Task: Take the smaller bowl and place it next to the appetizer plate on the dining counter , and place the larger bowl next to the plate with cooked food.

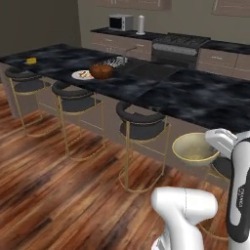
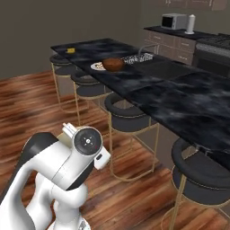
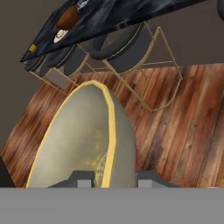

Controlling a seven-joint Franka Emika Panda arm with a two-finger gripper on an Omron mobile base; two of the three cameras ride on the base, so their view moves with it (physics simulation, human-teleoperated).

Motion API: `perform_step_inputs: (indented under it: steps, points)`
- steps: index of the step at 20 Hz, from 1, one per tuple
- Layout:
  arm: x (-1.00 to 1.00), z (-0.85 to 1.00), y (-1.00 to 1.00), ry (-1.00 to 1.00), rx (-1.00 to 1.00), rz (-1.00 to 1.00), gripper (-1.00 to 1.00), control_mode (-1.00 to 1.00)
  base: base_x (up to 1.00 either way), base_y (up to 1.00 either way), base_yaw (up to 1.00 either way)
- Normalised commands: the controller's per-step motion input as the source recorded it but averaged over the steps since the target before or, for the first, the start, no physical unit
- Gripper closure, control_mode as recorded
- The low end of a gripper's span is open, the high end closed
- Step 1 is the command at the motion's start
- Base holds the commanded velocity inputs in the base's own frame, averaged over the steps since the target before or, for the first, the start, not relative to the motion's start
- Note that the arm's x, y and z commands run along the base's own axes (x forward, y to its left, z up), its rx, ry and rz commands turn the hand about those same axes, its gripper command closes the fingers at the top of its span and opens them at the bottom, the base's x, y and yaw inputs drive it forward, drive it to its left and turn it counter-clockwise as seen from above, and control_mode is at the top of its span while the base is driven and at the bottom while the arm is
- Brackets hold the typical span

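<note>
Seen from the left base view, the smaller bowl [image 1: 195, 148], pale cream-yellow, hangs in the air beside the 4th stool [image 1: 222, 168], below the edge of the dining worktop [image 1: 195, 95]. The hand view alone shows the pincer [image 3: 113, 178] clamped narrowly on this bowl's rim. Far along the worktop, the larger bowl [image 1: 101, 71] sits touching the plate with cooked food [image 1: 81, 75]; the appetizer plate [image 1: 31, 61] lies well beyond.

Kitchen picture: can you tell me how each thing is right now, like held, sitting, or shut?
Pale cream-yellow glossy bowl: held off the floor, rim pinched.
Gripper: shut on the bowl's rim.
Dark reddish-brown wooden bowl: upright on the black marble dining counter, beside the white plate with browned food.
Small plate with yellow wedge: resting at the counter's far end.
</note>
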Motion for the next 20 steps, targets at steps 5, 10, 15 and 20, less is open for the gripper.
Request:
perform_step_inputs:
  steps: [5, 10, 15, 20]
  points:
    - [0.00, 0.00, 0.00, 0.00, 0.00, 0.00, 1.00, 1.00, 0.76, 1.00, -0.29]
    - [0.00, 0.00, 0.00, 0.00, 0.00, 0.00, 1.00, 1.00, 0.64, 1.00, -0.30]
    - [0.00, 0.00, 0.00, 0.00, 0.00, 0.00, 1.00, 1.00, 0.51, 1.00, -0.33]
    - [0.00, 0.00, 0.00, 0.00, 0.00, 0.00, 1.00, 1.00, 0.52, 1.00, -0.29]
